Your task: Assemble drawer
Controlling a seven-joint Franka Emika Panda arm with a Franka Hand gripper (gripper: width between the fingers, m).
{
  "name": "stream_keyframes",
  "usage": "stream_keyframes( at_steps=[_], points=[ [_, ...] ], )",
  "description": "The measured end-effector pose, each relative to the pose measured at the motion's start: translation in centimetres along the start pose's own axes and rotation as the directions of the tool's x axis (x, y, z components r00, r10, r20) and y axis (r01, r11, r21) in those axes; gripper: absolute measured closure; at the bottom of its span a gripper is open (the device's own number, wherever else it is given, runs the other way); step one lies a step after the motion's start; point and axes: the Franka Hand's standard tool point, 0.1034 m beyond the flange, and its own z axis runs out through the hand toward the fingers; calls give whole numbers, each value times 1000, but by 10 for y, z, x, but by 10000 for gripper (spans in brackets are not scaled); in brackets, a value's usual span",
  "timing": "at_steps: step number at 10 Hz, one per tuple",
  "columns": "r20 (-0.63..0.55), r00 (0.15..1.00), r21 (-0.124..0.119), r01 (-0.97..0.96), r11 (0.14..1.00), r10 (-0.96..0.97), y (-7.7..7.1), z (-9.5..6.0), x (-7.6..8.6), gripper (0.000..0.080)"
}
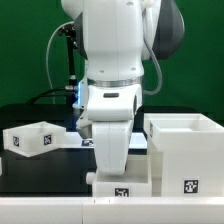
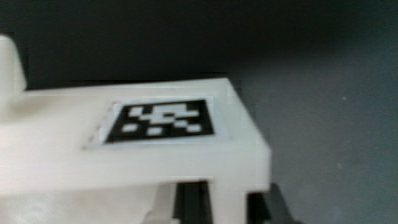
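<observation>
A small white tray (image 1: 122, 188) with a black-and-white tag lies at the front centre, right under my gripper (image 1: 108, 168). In the wrist view the tray (image 2: 151, 150) fills the lower left of the frame with its tag facing up. My gripper (image 2: 226, 205) has one dark finger (image 2: 191, 203) on each side of the tray's wall and is closed on it. A second small tray (image 1: 30, 137) stands on the exterior view's left. The large cube-like casing (image 1: 186, 152) stands on the exterior view's right, its open side up, close beside the held tray.
The table top (image 1: 50, 170) is black. A white strip (image 1: 40, 208) runs along the front edge. The arm's white body hides the middle of the table behind the gripper. A dark stand with cables (image 1: 66, 60) is at the back.
</observation>
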Motion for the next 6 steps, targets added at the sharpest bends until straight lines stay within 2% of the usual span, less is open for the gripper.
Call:
stream_keyframes(
  at_steps=[1,2,3,6],
  points=[
    [0,1000,0,1,1000,-1,0,0,1,762],
    [0,999,-20,47,999,-47,1,-1,1,761],
    [-1,994,-55,109,993,-109,-2,-2,2,761],
    [13,977,-55,215,975,-214,-9,3,-1,761]
  ],
)
